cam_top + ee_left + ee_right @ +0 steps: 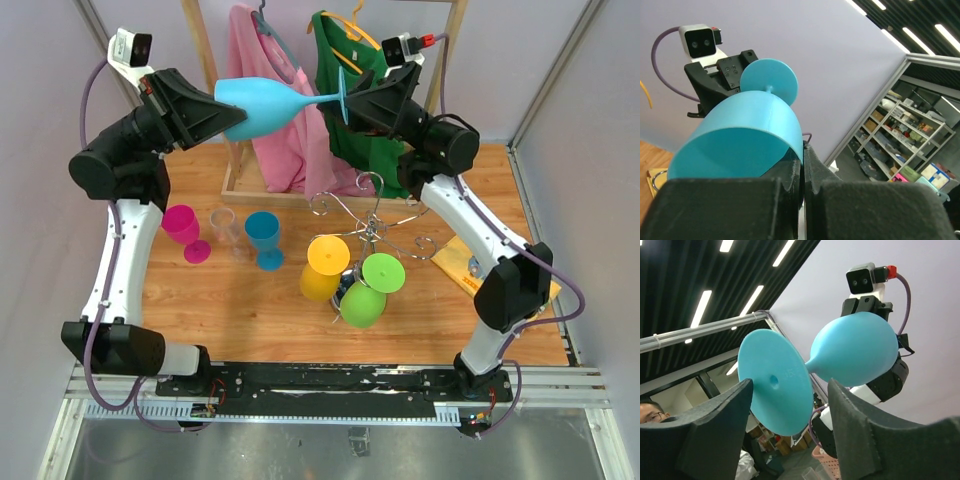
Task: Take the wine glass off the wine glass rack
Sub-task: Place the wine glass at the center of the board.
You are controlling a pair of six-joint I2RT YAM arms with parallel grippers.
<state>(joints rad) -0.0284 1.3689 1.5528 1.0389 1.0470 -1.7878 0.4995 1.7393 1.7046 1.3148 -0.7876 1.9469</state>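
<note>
A light blue wine glass hangs sideways high in the air, above the far part of the table. My left gripper is shut on its rim; the left wrist view shows the bowl wall pinched between the fingers of the left gripper. My right gripper is open, one finger on either side of the glass's round foot. The chrome wine glass rack stands below at the table's middle. A yellow glass and a green glass hang upside down on it.
A pink glass, a clear glass and a blue glass stand left of the rack. A wooden clothes rail with pink and green garments stands behind. A yellow packet lies on the right.
</note>
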